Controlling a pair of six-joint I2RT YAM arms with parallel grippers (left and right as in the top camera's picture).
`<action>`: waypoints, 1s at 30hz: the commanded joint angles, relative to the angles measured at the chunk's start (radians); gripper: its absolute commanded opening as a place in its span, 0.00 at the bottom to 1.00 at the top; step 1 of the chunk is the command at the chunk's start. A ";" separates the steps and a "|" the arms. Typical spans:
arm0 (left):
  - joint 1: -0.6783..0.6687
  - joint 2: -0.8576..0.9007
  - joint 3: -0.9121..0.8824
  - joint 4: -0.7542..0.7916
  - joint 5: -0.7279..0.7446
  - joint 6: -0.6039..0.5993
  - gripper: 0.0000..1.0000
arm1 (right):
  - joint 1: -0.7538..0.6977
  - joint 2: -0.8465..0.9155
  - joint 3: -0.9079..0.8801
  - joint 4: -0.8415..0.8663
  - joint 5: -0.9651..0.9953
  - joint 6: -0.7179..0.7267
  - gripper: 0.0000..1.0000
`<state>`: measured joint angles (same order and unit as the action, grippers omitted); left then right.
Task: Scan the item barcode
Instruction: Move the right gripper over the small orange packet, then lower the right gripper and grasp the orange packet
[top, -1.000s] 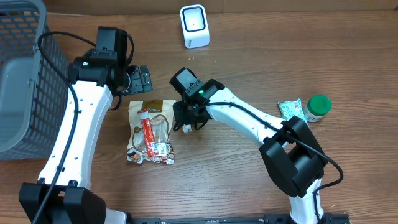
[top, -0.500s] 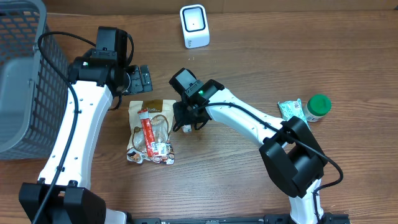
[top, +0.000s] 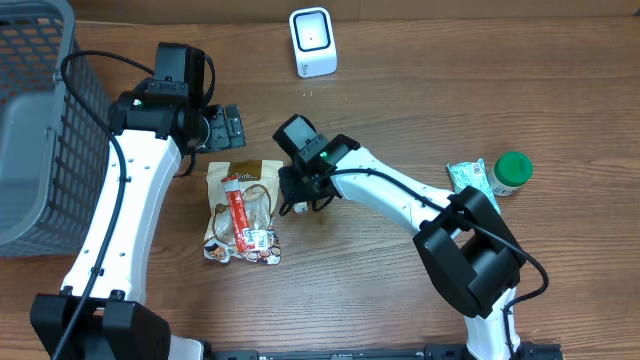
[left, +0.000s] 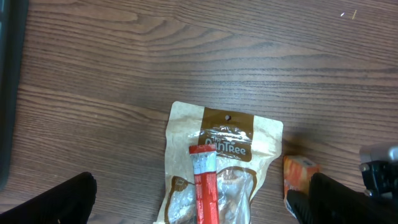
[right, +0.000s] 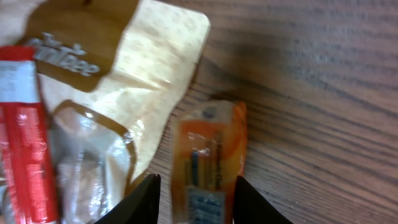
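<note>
Right claw (right: 198, 202) narrowed astride orange packet (right: 209, 155), wood-grain table (right: 323, 74), grey basket (top: 60, 150).

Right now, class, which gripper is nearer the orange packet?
Right. The right gripper sits over the orange packet, a finger on either side; the left gripper hangs open past the pouch's top edge, well away.

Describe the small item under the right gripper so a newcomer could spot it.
On the wooden table lies a beige snack pouch with a red stick on it. Beside its right edge in the overhead view sits a small orange packet, straddled by the right gripper: the only orange thing there.
</note>
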<state>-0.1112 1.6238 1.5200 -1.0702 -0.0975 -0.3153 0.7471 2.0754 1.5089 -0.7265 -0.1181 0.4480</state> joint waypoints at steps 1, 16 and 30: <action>-0.007 0.006 0.018 0.001 0.005 -0.014 1.00 | 0.004 0.013 -0.008 0.007 0.013 0.001 0.31; -0.007 0.006 0.018 0.001 0.005 -0.014 1.00 | -0.060 -0.078 0.046 -0.243 0.394 -0.003 0.26; -0.007 0.006 0.018 0.001 0.005 -0.014 1.00 | -0.057 -0.072 -0.024 -0.222 0.417 0.006 0.25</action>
<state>-0.1112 1.6238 1.5200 -1.0702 -0.0975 -0.3153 0.6842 2.0392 1.5093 -0.9531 0.2871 0.4450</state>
